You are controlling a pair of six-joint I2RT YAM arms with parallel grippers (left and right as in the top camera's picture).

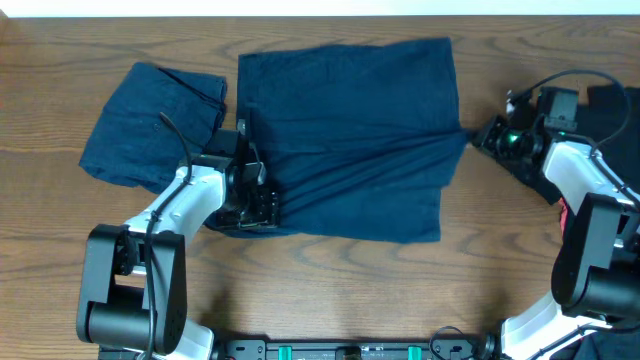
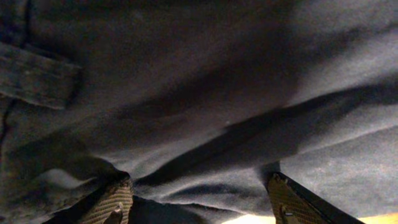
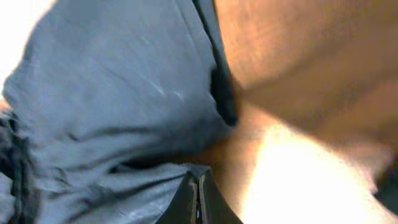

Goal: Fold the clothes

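left claw [image 2: 198, 182] spread over shorts [image 1: 350, 130] | right claw [image 3: 199, 186] pinching its edge (second pair [image 1: 150, 125] lies left)

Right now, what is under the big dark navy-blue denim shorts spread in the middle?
Only the brown wooden table shows around the dark navy-blue shorts. Anything beneath the fabric is covered, so I cannot tell.

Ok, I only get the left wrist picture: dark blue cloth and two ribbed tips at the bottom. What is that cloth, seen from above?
Observer: A pair of dark navy denim-like shorts, spread flat; the left pincer sits at their left edge.
Visitor: Just one pair?
Observer: No, a second dark navy pair lies bunched further left.
Visitor: And the other arm?
Observer: The right pincer is shut on the spread shorts' right edge.
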